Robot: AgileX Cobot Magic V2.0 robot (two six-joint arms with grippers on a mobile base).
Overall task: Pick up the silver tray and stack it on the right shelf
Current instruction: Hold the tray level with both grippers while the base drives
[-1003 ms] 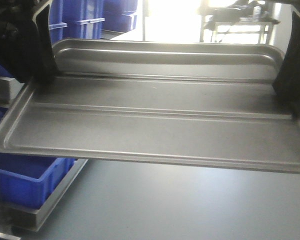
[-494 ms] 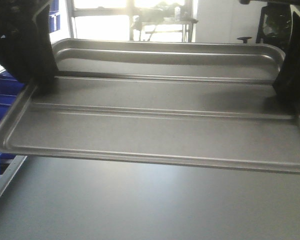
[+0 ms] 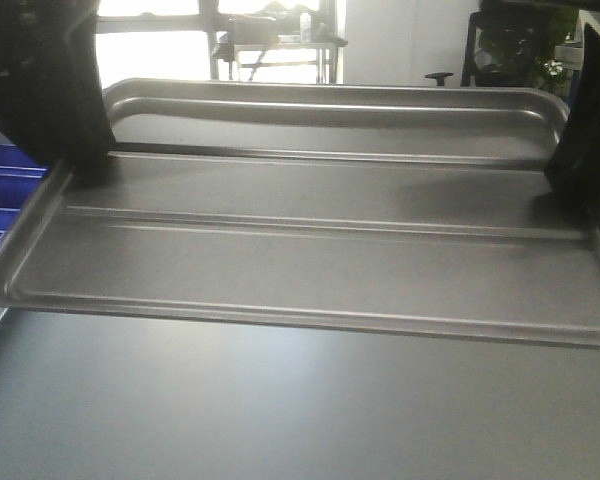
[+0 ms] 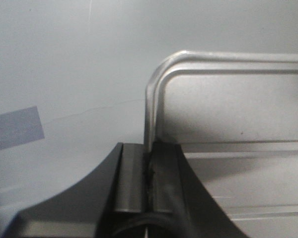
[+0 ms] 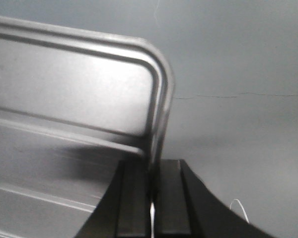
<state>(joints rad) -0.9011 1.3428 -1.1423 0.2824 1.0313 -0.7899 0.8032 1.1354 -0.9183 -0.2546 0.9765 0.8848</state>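
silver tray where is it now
Front view: silver tray held above the grey surface, left gripper clamping its left rim, right gripper its right.

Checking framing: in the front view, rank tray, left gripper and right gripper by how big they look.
1. tray, filling most of the frame.
2. left gripper.
3. right gripper. Both grippers are cut off by the frame edges, so their order is unsure.

Beneath me lies a smooth grey floor, with a strip of pale tape stuck on it and a thin crack across it.
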